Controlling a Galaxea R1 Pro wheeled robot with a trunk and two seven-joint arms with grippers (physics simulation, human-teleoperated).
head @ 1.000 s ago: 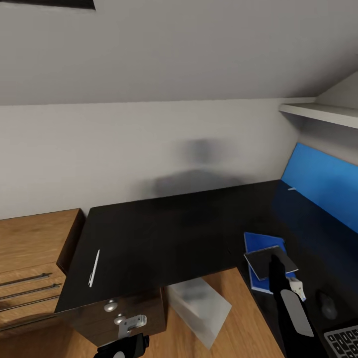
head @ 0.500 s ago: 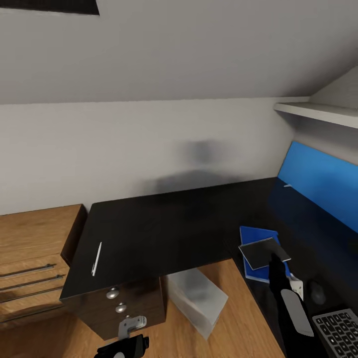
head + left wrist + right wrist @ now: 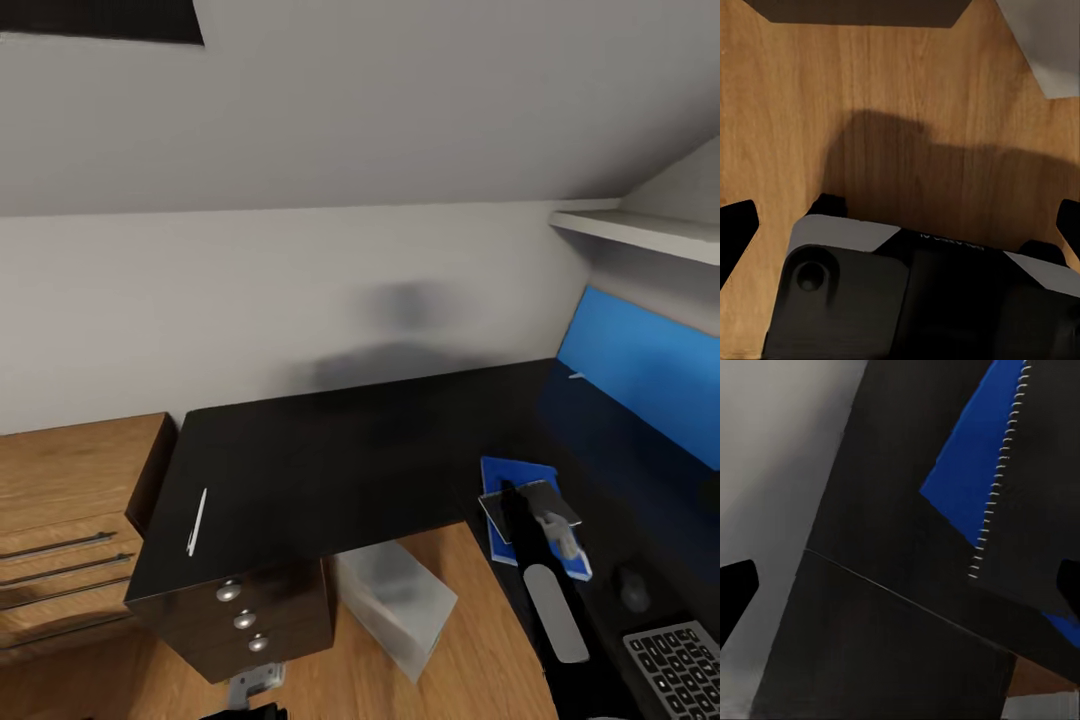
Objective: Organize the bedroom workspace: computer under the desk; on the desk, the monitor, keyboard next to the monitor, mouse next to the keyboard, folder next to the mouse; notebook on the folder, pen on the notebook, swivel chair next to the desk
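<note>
The notebook (image 3: 530, 505) lies on the folder (image 3: 508, 478) near the desk (image 3: 330, 460) inner edge. The right gripper (image 3: 560, 535) hovers above it, fingers spread, gripping nothing. The pen (image 3: 196, 522) lies near the desk's left edge. The left gripper's (image 3: 900, 225) fingers are spread over bare floor (image 3: 907, 97). The desk centre is clear.

right hand (image 3: 558, 528) moved further over the notebook (image 3: 528, 506), left hand (image 3: 250, 685) lowered
</note>
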